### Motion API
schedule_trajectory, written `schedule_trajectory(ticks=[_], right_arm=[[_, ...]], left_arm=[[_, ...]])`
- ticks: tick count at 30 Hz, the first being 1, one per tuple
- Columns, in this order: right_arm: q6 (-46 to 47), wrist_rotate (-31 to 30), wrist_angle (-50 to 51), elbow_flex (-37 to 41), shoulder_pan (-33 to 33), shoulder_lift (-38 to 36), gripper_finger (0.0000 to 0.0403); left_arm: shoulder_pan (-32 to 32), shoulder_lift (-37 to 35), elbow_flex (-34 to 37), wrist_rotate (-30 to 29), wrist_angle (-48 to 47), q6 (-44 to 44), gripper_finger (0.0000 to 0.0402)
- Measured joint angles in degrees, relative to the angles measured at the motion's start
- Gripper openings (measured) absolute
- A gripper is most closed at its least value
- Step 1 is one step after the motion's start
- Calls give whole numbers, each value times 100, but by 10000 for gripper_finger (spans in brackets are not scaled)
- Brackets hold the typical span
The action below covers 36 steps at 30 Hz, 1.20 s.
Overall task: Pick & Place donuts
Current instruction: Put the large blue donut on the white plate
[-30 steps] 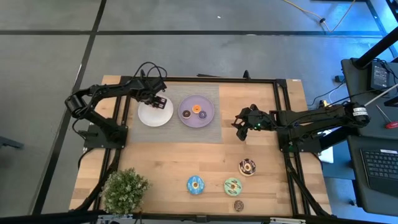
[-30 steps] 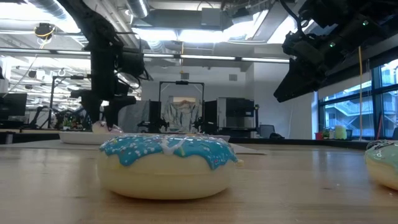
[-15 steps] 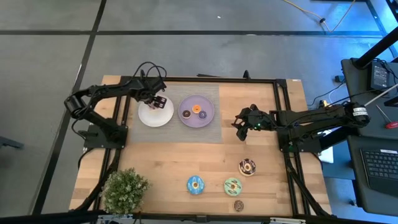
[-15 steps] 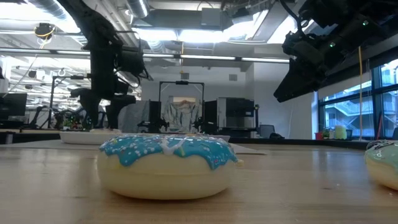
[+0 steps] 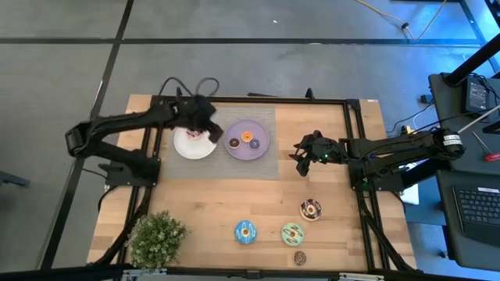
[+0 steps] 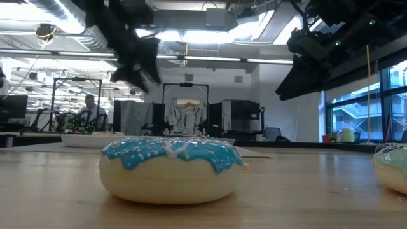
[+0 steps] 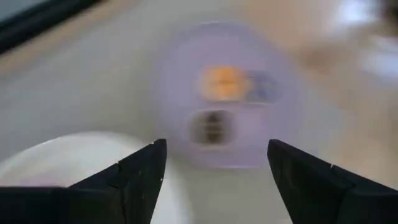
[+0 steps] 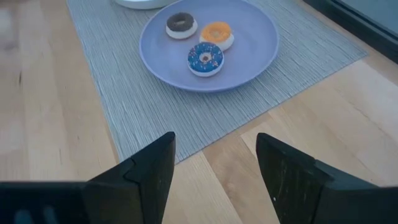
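Note:
My left gripper (image 5: 209, 131) (image 7: 216, 167) hangs open above the right rim of the white plate (image 5: 190, 146), slanting down toward the lilac plate (image 5: 261, 150), with nothing between its fingers. A bit of pink (image 5: 195, 136) shows on the white plate beside it. The lilac plate bears three mini donuts: dark-brown (image 8: 181, 23), orange (image 8: 217, 33) and purple (image 8: 205, 57). My right gripper (image 5: 301, 159) (image 8: 214, 168) waits open to the right of the mat. Chocolate (image 5: 311, 209), blue (image 5: 245, 232) (image 6: 172, 168) and green (image 5: 292, 232) donuts and a small brown one (image 5: 300, 257) lie flat near the table's near edge.
Both plates stand on a grey woven mat (image 5: 234, 165) at the table's far middle. A potted plant (image 5: 156, 238) stands at the near left corner. Bare wood lies between the mat and the row of donuts. A person sits far off in the room behind.
My left gripper opened wider over the white plate, then rose off it and swung toward the lilac plate, tipping from pointing down to slanting forward. The pink thing stays on the white plate.

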<state>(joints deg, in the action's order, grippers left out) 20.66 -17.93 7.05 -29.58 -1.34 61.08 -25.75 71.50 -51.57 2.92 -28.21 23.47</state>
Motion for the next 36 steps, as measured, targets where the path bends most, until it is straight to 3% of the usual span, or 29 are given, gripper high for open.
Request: schedule_trajectory(ticks=[5,10,14,20,28,36], right_arm=[[-10,-2,0,0,0,0,226],[-134,-2,5,0,0,0,226],[-286,4,26,0,0,0,226],[-327,4,70,0,0,7,226],[-483,4,72,0,0,13,226],[-505,4,151,0,0,17,226]], left_arm=[[1157,63,-2,718,575,192,275],[2175,302,-2,811,909,-123,275],[3063,524,-2,261,1369,-460,275],[4088,1032,-225,-614,1436,145,274],[4768,2205,-1295,-1437,573,292,274],[4987,3359,-1991,-1357,479,-31,274]])
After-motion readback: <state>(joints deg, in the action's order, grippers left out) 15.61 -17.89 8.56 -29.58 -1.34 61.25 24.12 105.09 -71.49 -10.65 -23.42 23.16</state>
